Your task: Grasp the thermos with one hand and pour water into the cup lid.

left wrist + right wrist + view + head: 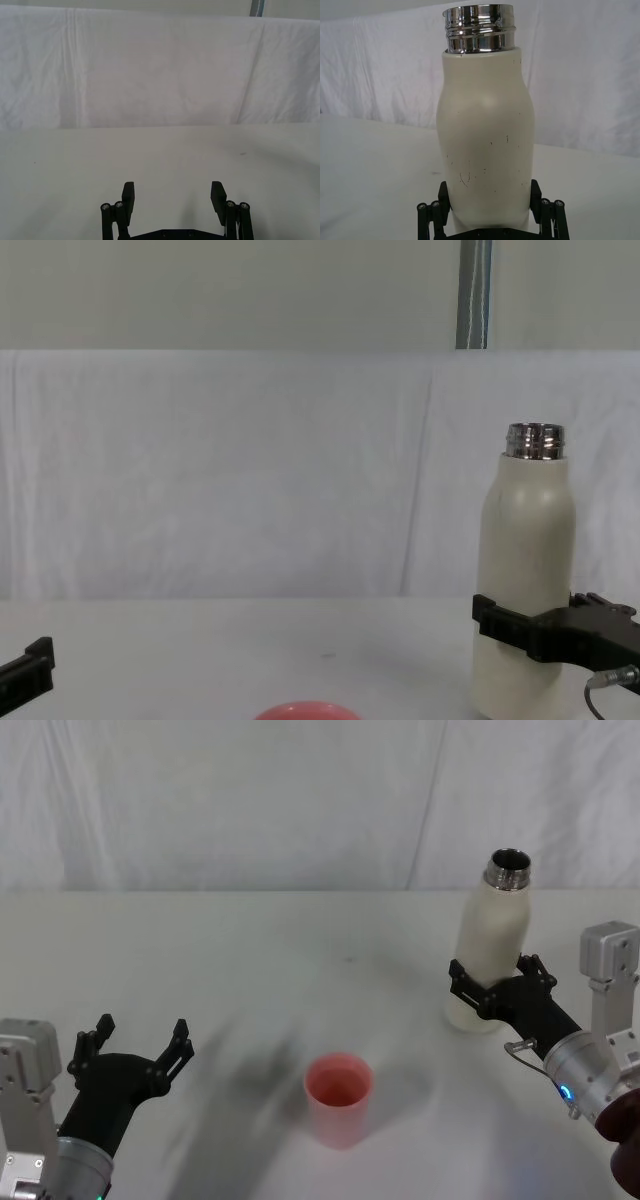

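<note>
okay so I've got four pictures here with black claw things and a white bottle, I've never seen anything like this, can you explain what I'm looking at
This is a two-armed robot at a white table. One picture looks down from its head, one looks across from its chest, and two come from cameras on its wrists. The black claws are its grippers. The right gripper is closed around the lower body of the thermos, a cream bottle standing upright with its steel neck open. The left gripper is open, holding nothing, near the table's front left. A pink cup lid stands mouth-up in front of the robot, waiting for water.
</note>
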